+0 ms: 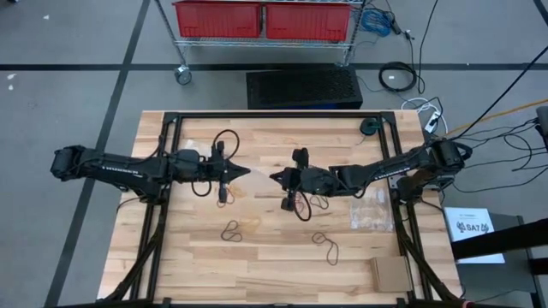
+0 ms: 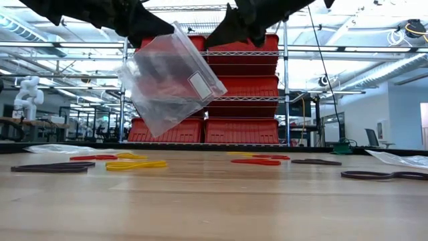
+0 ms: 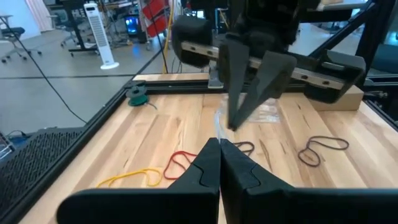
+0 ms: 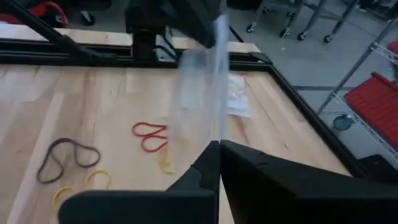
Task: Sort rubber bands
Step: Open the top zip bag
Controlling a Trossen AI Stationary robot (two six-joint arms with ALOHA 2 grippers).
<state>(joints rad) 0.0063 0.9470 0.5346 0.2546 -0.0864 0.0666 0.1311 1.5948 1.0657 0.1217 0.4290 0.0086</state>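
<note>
The left gripper has fingers pinching 1 clear bag above the counter, with the right gripper closed beside it, likely to spread its mouth, while rubber bands lie loose below.

Pretty clearly a robotics lab or workshop: grey floor marked with black tape lines, a wire rack stacked with red bins, loose cables on the floor, a white tower fan, office chairs, and exposed ceiling ducts.
</note>
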